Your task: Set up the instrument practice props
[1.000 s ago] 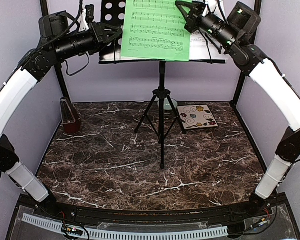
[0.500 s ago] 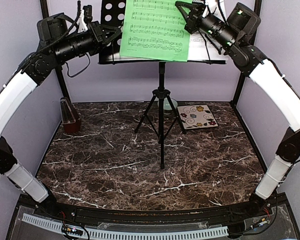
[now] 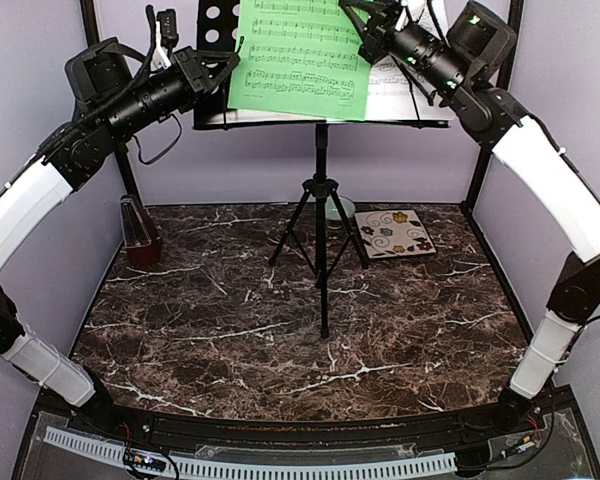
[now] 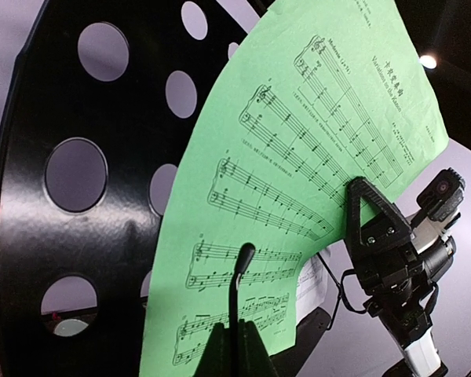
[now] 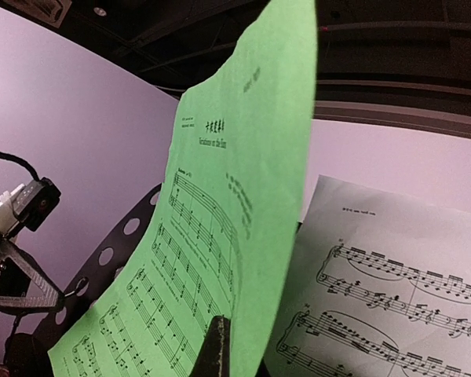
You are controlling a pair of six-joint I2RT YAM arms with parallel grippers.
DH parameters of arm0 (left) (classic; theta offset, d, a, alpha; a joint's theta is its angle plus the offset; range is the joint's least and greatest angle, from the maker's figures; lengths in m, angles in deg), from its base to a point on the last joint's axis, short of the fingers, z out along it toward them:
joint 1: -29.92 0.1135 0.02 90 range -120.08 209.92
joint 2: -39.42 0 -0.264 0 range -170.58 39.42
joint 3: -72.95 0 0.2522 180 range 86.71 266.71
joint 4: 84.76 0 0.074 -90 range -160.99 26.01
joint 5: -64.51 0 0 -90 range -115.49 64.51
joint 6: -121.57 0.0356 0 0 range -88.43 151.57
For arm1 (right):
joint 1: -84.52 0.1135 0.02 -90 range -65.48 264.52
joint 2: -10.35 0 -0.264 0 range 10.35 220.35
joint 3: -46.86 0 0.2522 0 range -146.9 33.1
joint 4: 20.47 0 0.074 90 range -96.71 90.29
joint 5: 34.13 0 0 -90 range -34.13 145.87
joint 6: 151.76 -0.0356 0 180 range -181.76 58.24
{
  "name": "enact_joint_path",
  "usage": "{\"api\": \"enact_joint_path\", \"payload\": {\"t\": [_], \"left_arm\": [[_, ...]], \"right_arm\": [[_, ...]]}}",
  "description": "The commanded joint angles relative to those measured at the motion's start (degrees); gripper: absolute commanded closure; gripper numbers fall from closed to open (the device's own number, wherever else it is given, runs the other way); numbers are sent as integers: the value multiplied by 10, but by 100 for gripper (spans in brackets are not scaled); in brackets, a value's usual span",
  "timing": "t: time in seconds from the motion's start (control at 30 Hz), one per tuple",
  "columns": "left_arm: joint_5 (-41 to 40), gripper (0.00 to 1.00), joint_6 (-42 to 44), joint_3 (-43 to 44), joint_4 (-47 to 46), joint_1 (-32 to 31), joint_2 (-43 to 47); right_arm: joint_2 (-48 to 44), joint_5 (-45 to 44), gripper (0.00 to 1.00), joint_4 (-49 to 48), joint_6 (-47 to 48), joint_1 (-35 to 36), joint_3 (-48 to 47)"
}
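Handling the green sheet (image 3: 295, 60)

We hold it in front of the music stand (image 3: 322, 170), overlapping the white sheet (image 3: 400, 100). The left gripper (image 3: 230, 66) and right gripper (image 3: 362, 26) each pinch one side edge, jaws pressed together. We judge it light, limp, easily torn: grip margins, never pull apart.

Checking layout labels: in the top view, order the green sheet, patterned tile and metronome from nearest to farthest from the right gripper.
1. green sheet, pinched by the right gripper.
2. patterned tile, on the table's right rear.
3. metronome, far left.
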Motion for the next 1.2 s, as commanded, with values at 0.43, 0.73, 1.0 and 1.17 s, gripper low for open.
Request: {"api": "enact_joint_path", "payload": {"t": [0.43, 0.73, 1.0, 1.17], "left_arm": [[5, 100, 52, 2, -36, -19, 5], [3, 100, 55, 1, -39, -21, 6], [1, 100, 62, 1, -46, -26, 7], [-1, 100, 65, 1, -47, -28, 8]], "right_arm": [[54, 42, 100, -21, 55, 34, -72], [68, 43, 100, -55, 25, 38, -80], [76, 45, 100, -67, 27, 50, -78], [83, 45, 100, -69, 27, 53, -81]]}}
